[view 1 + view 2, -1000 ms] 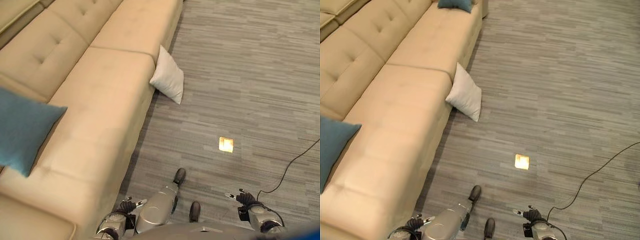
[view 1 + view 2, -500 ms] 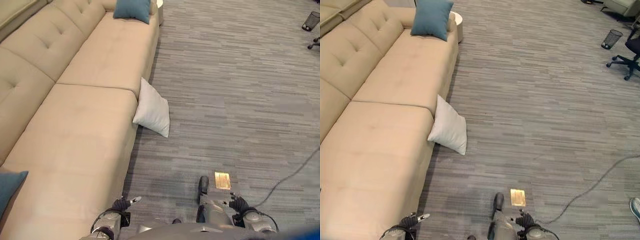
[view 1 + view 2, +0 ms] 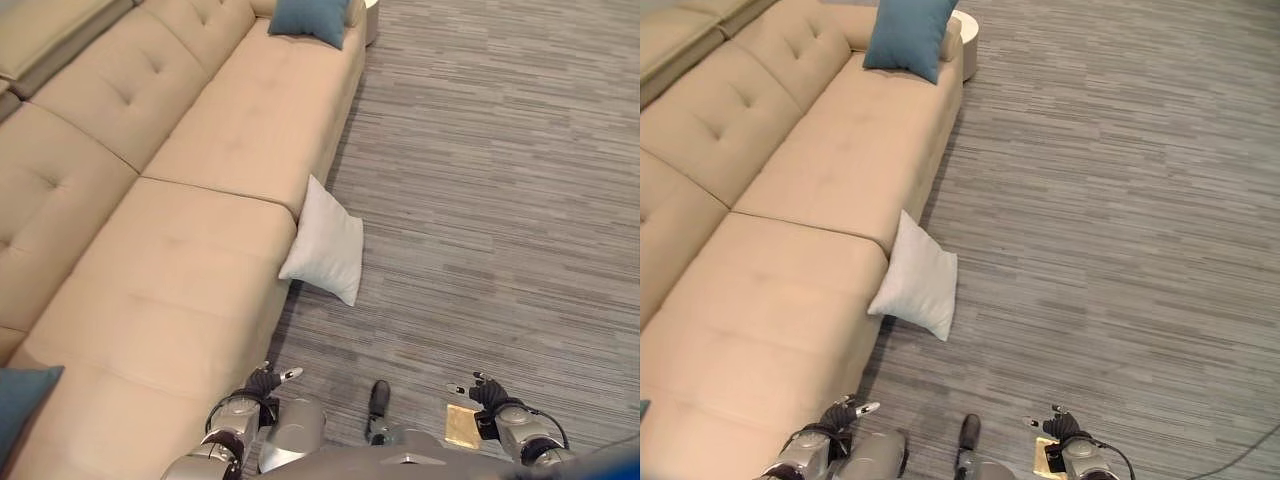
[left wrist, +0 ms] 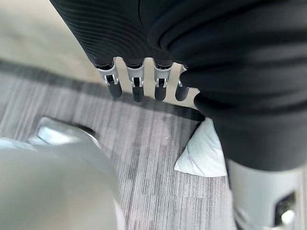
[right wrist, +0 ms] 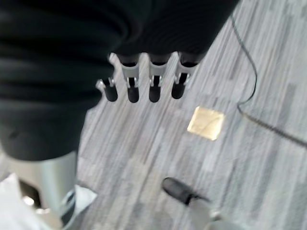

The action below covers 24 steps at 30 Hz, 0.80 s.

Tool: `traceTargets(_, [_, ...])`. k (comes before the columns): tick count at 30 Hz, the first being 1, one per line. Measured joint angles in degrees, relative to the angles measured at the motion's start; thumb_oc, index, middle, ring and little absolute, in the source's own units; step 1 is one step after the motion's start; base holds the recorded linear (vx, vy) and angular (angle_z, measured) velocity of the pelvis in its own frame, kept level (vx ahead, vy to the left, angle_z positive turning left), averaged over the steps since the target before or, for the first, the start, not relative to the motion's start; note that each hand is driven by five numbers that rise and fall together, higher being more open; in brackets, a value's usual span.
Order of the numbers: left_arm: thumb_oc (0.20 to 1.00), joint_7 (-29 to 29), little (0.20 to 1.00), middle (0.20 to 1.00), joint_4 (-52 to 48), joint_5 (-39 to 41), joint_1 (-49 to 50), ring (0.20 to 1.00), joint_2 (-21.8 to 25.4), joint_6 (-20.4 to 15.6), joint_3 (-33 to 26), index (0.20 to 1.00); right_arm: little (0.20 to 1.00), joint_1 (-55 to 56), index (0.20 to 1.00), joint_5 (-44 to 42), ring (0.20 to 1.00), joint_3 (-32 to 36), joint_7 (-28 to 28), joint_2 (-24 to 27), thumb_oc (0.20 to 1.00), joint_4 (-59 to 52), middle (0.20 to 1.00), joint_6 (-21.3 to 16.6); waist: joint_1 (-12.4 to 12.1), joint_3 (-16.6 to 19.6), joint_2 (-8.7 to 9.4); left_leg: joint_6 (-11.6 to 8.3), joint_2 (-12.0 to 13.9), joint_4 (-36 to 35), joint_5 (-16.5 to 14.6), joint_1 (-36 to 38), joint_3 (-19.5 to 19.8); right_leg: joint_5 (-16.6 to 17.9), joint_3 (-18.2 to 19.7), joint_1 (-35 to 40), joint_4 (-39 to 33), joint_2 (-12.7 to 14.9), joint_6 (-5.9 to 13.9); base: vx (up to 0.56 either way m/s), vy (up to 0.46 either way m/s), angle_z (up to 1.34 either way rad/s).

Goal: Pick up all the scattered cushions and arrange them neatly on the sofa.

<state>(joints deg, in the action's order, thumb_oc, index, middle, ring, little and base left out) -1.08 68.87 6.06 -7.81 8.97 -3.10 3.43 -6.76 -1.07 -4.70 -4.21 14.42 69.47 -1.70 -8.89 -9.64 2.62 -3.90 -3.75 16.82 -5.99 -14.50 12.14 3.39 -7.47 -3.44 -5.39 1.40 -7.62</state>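
Two blue cushions sit on the sofa (image 3: 790, 210), the white cushion (image 3: 917, 281) leans on the floor (image 3: 1120, 220), and the left hand (image 3: 264, 381) and right hand (image 3: 488, 392) hang empty, fingers relaxed.

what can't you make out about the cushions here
- White cushion: its back side, pressed against the sofa front, is hidden in the eye views; in the left wrist view the left hand's dark cover hides all but a corner.
- Blue cushions: both are cut off by the frame edge.

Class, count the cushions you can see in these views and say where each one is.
3: a white cushion on the floor leaning against the sofa front, a blue cushion at the sofa's far end, a blue corner at its near end. Others may lie out of view.
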Motion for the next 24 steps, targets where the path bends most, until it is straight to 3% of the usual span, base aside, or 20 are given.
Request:
traceTargets(2, [1.000,0.1,1.000,1.000,-0.5,0.0,-0.5,1.000,0.0,0.1,1.1,1.000,1.000,0.2,1.000,0.0,1.000,-0.1,-0.4,1.2,1.000,0.9,1.000,0.2,-0.7,-0.2,-1.92,-3.02,-4.7,-9.6,3.1,-1.3,2.1,-2.1,1.0,-0.4,0.7,1.3,0.99,0.20,-0.005,-0.31])
traceTargets(3, [1.000,0.1,1.000,1.000,-0.7,0.0,1.6,1.000,-0.2,0.5,0.8,1.000,1.000,0.8,1.000,0.0,1.000,-0.1,-0.4,2.3,1.000,1.7,1.000,0.2,-2.0,0.5,-5.55,-2.82,-3.9,-13.7,4.8,-0.2,3.0,-2.3,2.6,0.5,0.6,-1.2,3.71,0.29,0.028,-0.98])
traceTargets(4, [1.000,0.2,1.000,1.000,-0.5,0.0,2.5,1.000,-0.2,0.9,-0.6,1.000,1.000,0.4,1.000,0.1,1.000,-0.7,-0.3,2.0,1.000,1.7,1.000,0.4,-2.0,0.2,-5.76,-1.00,-3.8,-13.9,7.6,1.2,2.5,-2.9,4.1,1.1,1.4,-1.5,5.47,0.25,0.036,-1.18])
traceTargets(6, [1.000,0.1,1.000,1.000,-0.1,0.1,4.7,1.000,0.9,1.3,-1.8,1.000,1.000,0.9,1.000,0.2,1.000,-1.5,0.0,1.0,1.000,1.9,1.000,0.3,-2.0,0.6,-4.42,-0.90,-4.6,-14.5,9.5,5.1,1.9,-5.5,5.3,1.2,6.5,-0.8,8.10,0.10,0.034,-0.79])
traceTargets(9, [1.000,0.1,1.000,1.000,-0.1,0.0,4.3,1.000,1.5,1.3,-2.6,1.000,1.000,1.7,1.000,0.2,1.000,-2.2,0.0,-0.1,1.000,1.5,1.000,0.2,-2.2,1.9,-2.09,3.12,-5.7,-14.8,8.2,7.9,0.6,-10.4,5.0,0.2,14.5,0.5,9.80,0.13,0.086,-0.34])
traceTargets(10, [1.000,0.0,1.000,1.000,-0.4,0.1,4.1,1.000,1.5,1.4,-2.7,1.000,1.000,1.6,1.000,0.3,1.000,-2.6,0.3,-0.6,1.000,1.4,1.000,0.2,-2.7,2.0,-1.94,4.70,-5.0,-15.1,8.6,9.0,-1.6,-11.9,5.1,-2.4,21.6,0.7,11.76,0.08,0.005,-0.67])
traceTargets(11, [1.000,-0.1,1.000,1.000,-0.9,0.0,3.3,1.000,1.3,1.4,-2.5,1.000,1.000,1.7,1.000,0.3,1.000,-3.4,0.5,-1.0,1.000,0.7,1.000,0.0,-3.1,2.6,-2.53,8.56,-5.0,-15.0,7.9,10.4,-2.0,-11.6,5.2,-8.2,34.1,1.0,14.45,0.12,-0.051,-0.53])
traceTargets(12, [1.000,-0.2,1.000,1.000,-0.5,0.1,2.9,1.000,1.4,1.3,-1.5,1.000,1.000,1.0,1.000,0.3,1.000,-3.7,0.5,-1.0,1.000,-0.1,1.000,0.0,-2.7,2.5,-3.02,9.48,-5.0,-14.8,7.6,10.5,-1.7,-11.6,5.1,-11.3,40.1,1.4,15.34,0.10,-0.079,-0.17])
traceTargets(13, [1.000,-0.2,1.000,1.000,-0.5,0.0,1.9,1.000,1.5,1.2,-1.3,1.000,1.000,1.0,1.000,0.3,1.000,-3.9,0.6,-1.2,1.000,0.0,1.000,0.1,-2.1,2.6,-3.33,8.81,-5.0,-14.9,7.2,10.5,-1.4,-11.6,5.2,-12.7,40.8,1.8,15.04,0.08,-0.122,0.34])
traceTargets(15, [1.000,-0.4,1.000,1.000,-0.9,0.0,1.8,1.000,1.6,0.9,-1.4,1.000,1.000,0.8,1.000,0.3,1.000,-4.0,0.7,-1.5,1.000,0.0,1.000,0.1,-1.8,2.8,-3.47,8.98,-5.2,-15.0,7.4,10.9,-1.4,-11.9,4.2,-12.6,34.5,3.0,13.69,0.08,-0.150,0.17])
traceTargets(16, [1.000,-0.6,1.000,1.000,-1.1,0.0,2.0,1.000,1.7,0.9,-1.3,1.000,1.000,0.3,1.000,0.3,1.000,-4.0,0.7,-1.7,1.000,0.0,1.000,0.1,-1.9,2.9,-3.65,8.64,-5.2,-15.3,7.1,11.6,-1.8,-10.8,3.6,-12.3,29.2,4.9,12.60,0.12,-0.186,-0.15])
traceTargets(20, [1.000,-0.6,1.000,1.000,-0.6,0.0,4.1,1.000,1.9,0.9,-1.6,1.000,1.000,0.1,1.000,0.3,1.000,-3.8,1.1,-2.4,1.000,-0.7,1.000,0.0,-1.5,3.6,-3.78,7.60,-5.1,-17.2,6.4,12.9,-2.5,-2.3,1.9,-10.6,11.7,9.3,14.42,0.19,-0.324,-0.16])
traceTargets(21, [1.000,-0.6,1.000,1.000,-0.4,0.0,5.2,1.000,2.1,0.9,-1.7,1.000,1.000,0.5,1.000,0.3,1.000,-3.9,1.4,-3.1,1.000,-0.9,1.000,0.0,-1.5,4.1,-3.49,7.32,-4.5,-17.7,6.2,14.1,-2.8,-0.9,1.4,-9.0,8.7,8.0,13.98,0.14,-0.311,-0.10])
traceTargets(24, [1.000,-0.6,1.000,1.000,-0.6,0.1,6.4,1.000,2.8,0.8,-1.4,1.000,1.000,2.8,1.000,0.3,1.000,-3.9,1.7,-3.5,1.000,0.3,1.000,0.1,-1.2,6.4,-0.30,6.16,-3.9,-17.5,5.5,14.5,-1.9,0.1,1.9,-8.8,10.8,2.5,12.49,0.13,-0.298,0.13])
